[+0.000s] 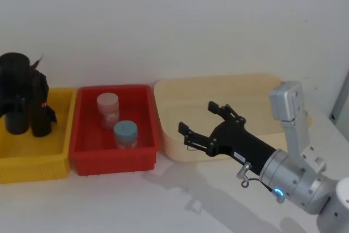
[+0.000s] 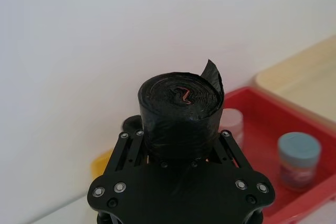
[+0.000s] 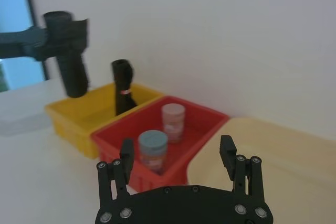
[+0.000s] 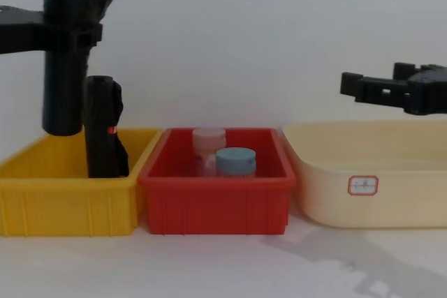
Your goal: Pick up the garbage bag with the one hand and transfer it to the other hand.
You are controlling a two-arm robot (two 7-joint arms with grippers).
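— Which step is the robot on?

— By the look of it, the pick-up is done and the handover not yet begun. The left claw (image 2: 177,136) is clenched around the garbage bag (image 4: 64,61), holding it at the upper left of the chest view, above the yellow bin (image 4: 70,207) and just beside the other black roll (image 4: 103,130) standing in it.

— And the right claw (image 1: 197,117)?

— Released, fingers spread, hovering over the cream tub (image 4: 328,172) at the right of the frame – well apart from the bag.

— How does the bag sit?

— Upright: long axis near vertical, wrinkled flap at the top, gripped high so most of the roll hangs free below.

— So what comes next?

— Probably both arms meeting mid-frame over the red bin (image 4: 216,204), the right claw closing on that free lower stretch before the left lets go.
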